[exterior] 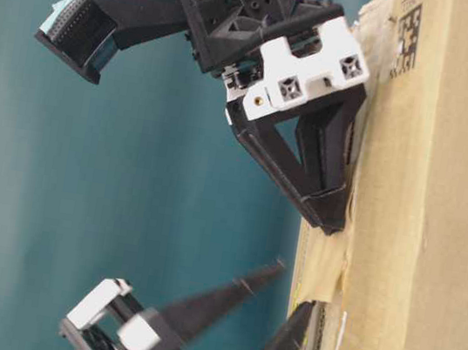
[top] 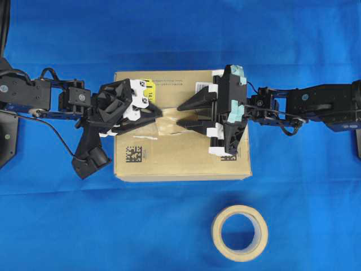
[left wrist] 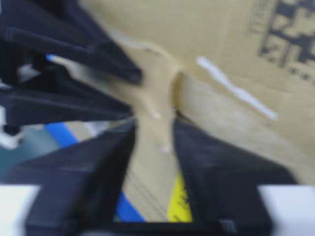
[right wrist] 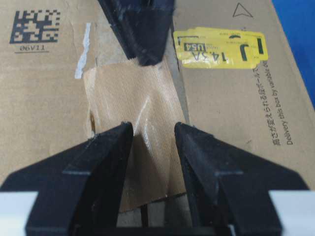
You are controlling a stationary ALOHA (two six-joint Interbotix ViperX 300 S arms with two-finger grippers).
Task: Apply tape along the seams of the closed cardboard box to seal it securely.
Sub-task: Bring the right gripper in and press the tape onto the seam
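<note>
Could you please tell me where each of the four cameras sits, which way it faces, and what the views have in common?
Overhead: above the table, looking straight down at the cardboard box, tape roll, left gripper and right gripper.
Table-level: low beside the box, picture turned sideways; both grippers at the box top.
Left wrist: on the left arm, blurred, looking past its fingers at the tape.
Right wrist: on the right arm, facing the tape between its open fingers.
Shared: both wrist views show the tape and yellow sticker.

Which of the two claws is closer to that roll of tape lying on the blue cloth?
Right. The right gripper sits over the box, nearer above the tape roll; the left gripper is farther, off to the roll's upper left.
</note>
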